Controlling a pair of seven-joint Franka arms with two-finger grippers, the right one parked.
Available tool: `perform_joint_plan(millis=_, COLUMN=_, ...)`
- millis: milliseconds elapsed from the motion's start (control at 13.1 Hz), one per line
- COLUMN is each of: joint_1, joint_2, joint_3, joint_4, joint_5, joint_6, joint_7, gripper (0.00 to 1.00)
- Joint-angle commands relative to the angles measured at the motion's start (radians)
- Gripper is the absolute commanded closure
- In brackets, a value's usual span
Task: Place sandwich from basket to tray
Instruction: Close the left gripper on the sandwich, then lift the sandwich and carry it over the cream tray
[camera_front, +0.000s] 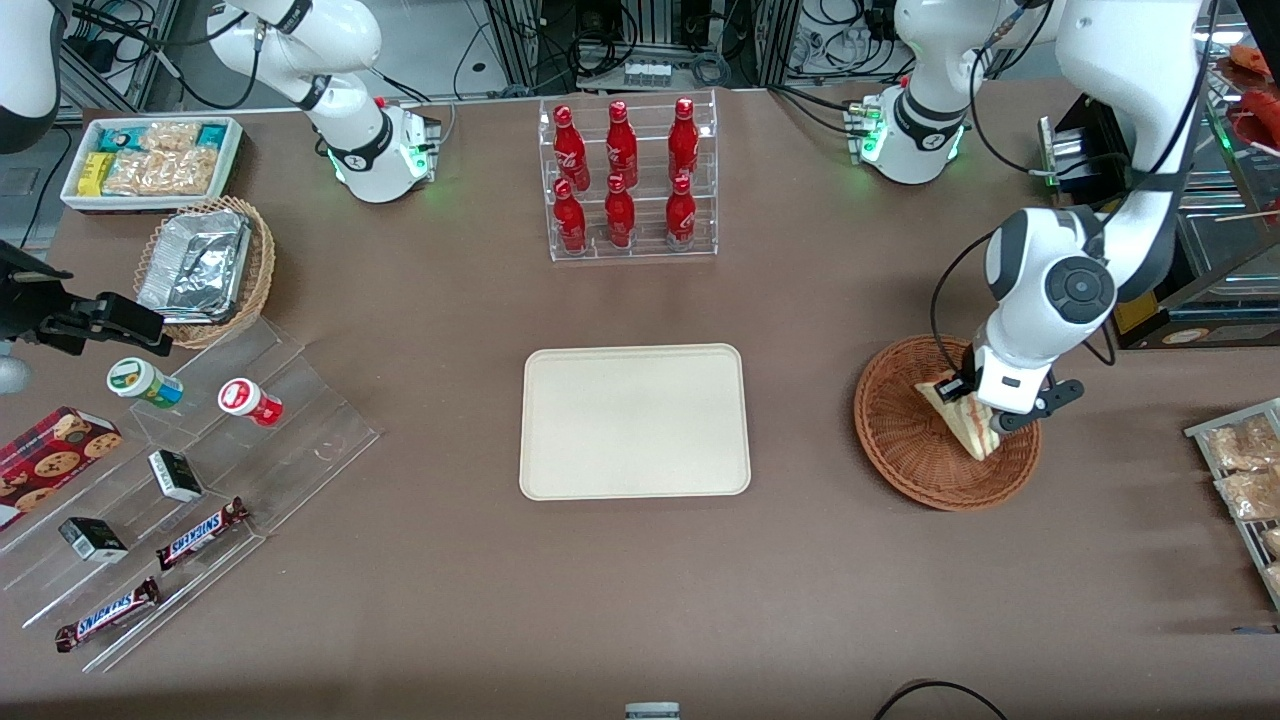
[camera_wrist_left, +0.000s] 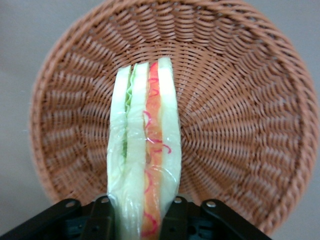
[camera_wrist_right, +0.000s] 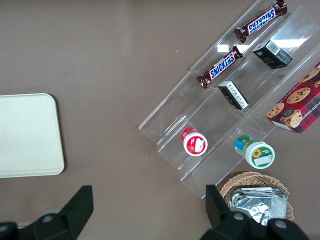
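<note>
Black fingers (camera_wrist_left: 102, 216) of the gripper (camera_wrist_left: 141, 220) pinch the sandwich (camera_wrist_left: 145, 155) from both flat sides, its cut edge showing pale bread with a green stripe and an orange-red one under clear wrap. Seen from the front, the gripper (camera_front: 985, 405) sits low over the basket (camera_front: 905, 440), and the sandwich (camera_front: 962, 418) is inside that basket, toward the working arm's end of the counter (camera_front: 640, 600). Whether the wedge touches the reddish-brown wicker or hangs just above it, I cannot tell.

Matte brown covers the whole counter. The tray (camera_front: 634, 421), cream-white with rounded corners, lies at the middle, well apart from the basket.

Farther from the front camera than the tray stands a clear rack of red bottles (camera_front: 624, 178). Cables and metal framing line the room past the counter's edge.

Toward the parked arm's end, a clear stepped stand carries two bars marked SNICKERS (camera_front: 200, 533), small dark boxes, two round tubs and a red cookie box (camera_front: 50, 455) printed with chocolate-chip cookies. A lighter wicker basket with foil containers (camera_front: 200, 268) and a white bin of snack packets (camera_front: 150, 160) sit farther from the front camera than the stand.
</note>
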Motion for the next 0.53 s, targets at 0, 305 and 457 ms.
perform_joint_plan(millis=0, joint_1=-0.047, joint_2=-0.040, joint_3=-0.057, joint_4=0.124, joint_5=0.022, joint_6=-0.191, joint_7=0.000, gripper=1.00)
perform_joint_plan(millis=305, joint_1=-0.140, joint_2=-0.023, joint_3=-0.131, joint_4=0.206, joint_5=0.021, joint_6=-0.242, joint_7=-0.012, gripper=1.00)
perform_joint_plan(millis=457, joint_1=-0.223, joint_2=0.022, joint_3=-0.138, joint_4=0.259, joint_5=0.015, joint_6=-0.242, joint_7=-0.020, gripper=1.00)
